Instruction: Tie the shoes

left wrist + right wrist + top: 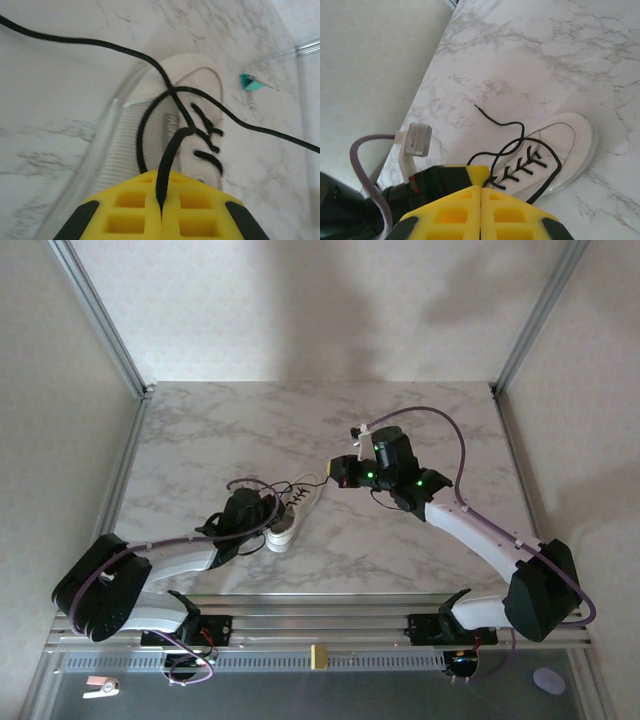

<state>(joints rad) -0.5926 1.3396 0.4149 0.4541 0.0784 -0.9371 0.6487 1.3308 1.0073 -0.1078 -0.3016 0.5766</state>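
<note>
- My left gripper (pixel 161 202) hides the sneaker (pixel 150 125) at its heel; the near sidewall is blurred.
- The black lace (pixel 167 165) vanishes between my left jaws and runs off both side edges.
- The tiny green object (pixel 250 82) is too small to identify.
- My right gripper (pixel 481 205) covers the sneaker's heel.

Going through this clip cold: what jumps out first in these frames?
A small white low-top sneaker lies mid-table on the white marble tabletop, its long thin black laces sprawled loose around it. The left gripper, at the shoe's left side, has its yellow pads shut on one lace strand; the right gripper hangs shut to the shoe's right, a strand leading towards it.
</note>
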